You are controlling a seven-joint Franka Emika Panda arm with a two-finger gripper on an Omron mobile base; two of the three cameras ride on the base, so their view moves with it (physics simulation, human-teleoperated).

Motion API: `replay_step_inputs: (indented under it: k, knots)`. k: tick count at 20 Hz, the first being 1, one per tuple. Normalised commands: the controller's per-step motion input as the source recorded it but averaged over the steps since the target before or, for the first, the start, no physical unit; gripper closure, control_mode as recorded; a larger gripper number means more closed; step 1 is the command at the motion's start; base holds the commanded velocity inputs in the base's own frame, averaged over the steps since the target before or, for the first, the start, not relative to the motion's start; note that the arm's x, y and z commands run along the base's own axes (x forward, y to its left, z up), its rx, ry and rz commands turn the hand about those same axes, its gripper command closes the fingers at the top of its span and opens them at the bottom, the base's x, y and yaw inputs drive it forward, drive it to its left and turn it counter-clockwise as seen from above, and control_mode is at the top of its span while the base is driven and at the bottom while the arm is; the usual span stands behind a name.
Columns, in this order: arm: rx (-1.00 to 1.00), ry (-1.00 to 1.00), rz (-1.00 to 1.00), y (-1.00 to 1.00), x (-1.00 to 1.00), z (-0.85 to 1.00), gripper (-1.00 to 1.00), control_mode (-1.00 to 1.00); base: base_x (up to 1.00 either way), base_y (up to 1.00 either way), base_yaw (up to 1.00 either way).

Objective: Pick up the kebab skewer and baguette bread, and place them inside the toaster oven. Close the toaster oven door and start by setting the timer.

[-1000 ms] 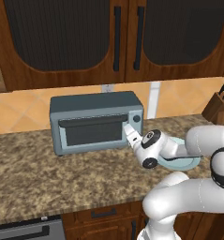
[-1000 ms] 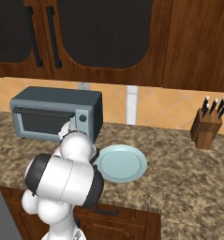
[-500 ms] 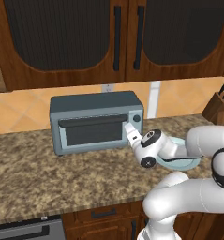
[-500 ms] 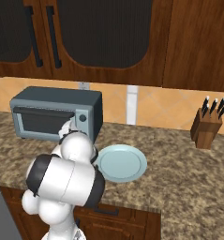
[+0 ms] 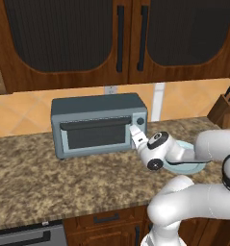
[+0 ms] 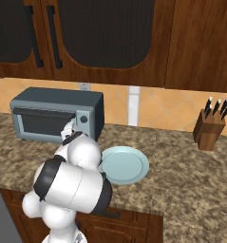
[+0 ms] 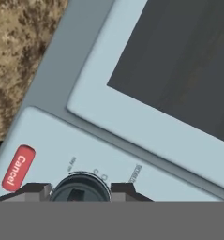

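The grey-blue toaster oven (image 5: 97,108) (image 6: 58,100) stands at the back of the counter. Its door (image 5: 95,135) (image 6: 39,124) (image 7: 179,70) is closed, dark window facing out. My gripper (image 5: 134,131) (image 6: 67,131) (image 7: 80,190) is pressed up to the right-hand panel. In the hand view its two fingertips (image 7: 37,191) hug a round knob (image 7: 80,186) from both sides, so it is shut on that knob. A red Cancel button (image 7: 18,167) sits beside the knob. The kebab skewer and baguette bread are out of view.
A pale blue plate (image 5: 192,166) (image 6: 125,164) lies on the granite counter right of the oven, partly under my arm. A wooden knife block (image 5: 224,108) (image 6: 211,129) stands at the far right. Dark wood cabinets hang above.
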Motion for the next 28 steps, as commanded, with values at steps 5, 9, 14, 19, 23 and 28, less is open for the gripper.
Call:
replay_step_inputs:
  k: [5, 9, 14, 19, 23, 28]
  knots:
    - [0.73, -0.19, -0.22, 0.00, -0.11, -0.10, 1.00, -1.00, 0.00, 0.00, 0.00]
    - [0.73, -0.22, -0.23, 0.00, -0.12, -0.19, 1.00, -1.00, 0.00, 0.00, 0.00]
    - [0.72, -0.22, -0.28, 0.00, -0.16, -0.12, 1.00, -1.00, 0.00, 0.00, 0.00]
    - [0.72, -0.22, -0.34, 0.00, -0.11, -0.09, 1.00, -1.00, 0.00, 0.00, 0.00]
    - [0.72, -0.24, -0.34, -0.01, 0.00, -0.06, 1.00, -1.00, 0.00, 0.00, 0.00]
    - [0.75, -0.23, -0.33, 0.00, 0.00, 0.00, 1.00, -1.00, 0.00, 0.00, 0.00]
